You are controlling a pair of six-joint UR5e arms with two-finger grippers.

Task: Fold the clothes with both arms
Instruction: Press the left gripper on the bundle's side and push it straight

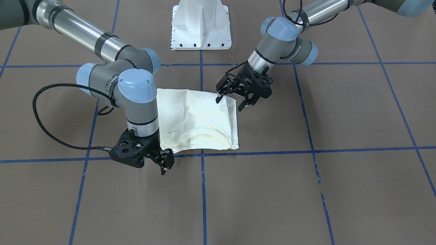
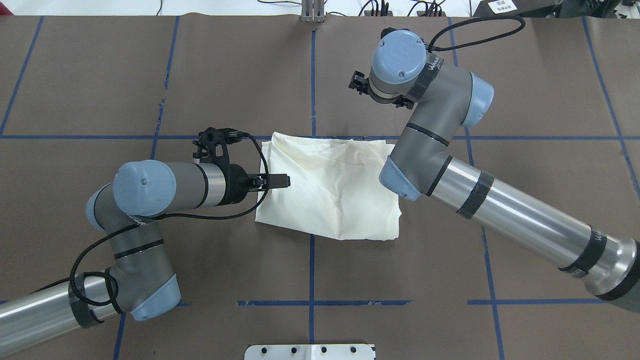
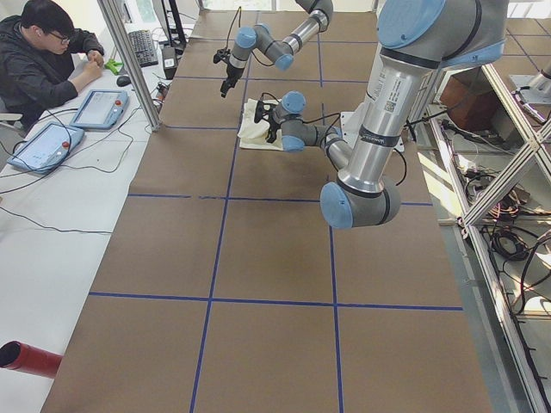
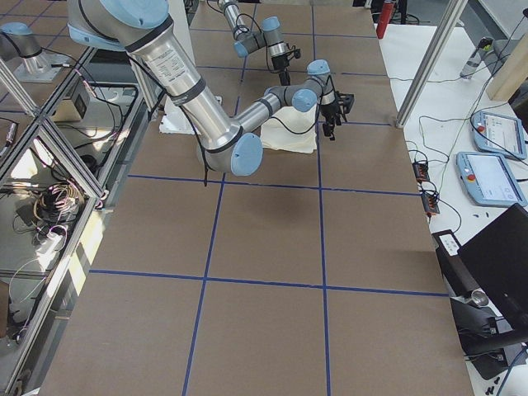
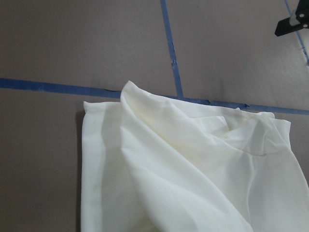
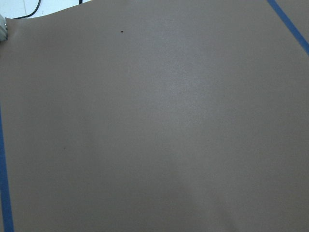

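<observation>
Overhead exterior, my entry: cream T-shirt (image 2: 330,190) lies mid-surface (image 2: 100,75), folded to a rumpled rectangle, plain side up; I judge folding nearly done. Left tool (image 1: 231,102) wide, empty, at its edge. Right tool (image 1: 166,164) beside a corner; it is wide open too.

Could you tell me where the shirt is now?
Overhead, the shirt lies mid-table across the blue centre line, left gripper at its left edge, right arm above its right corner.

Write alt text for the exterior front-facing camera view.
A folded cream shirt lies on a brown table gridded with blue tape. The left end effector hangs open over the corner nearest the robot's base; the right end effector is beside the diagonally opposite corner.
</observation>
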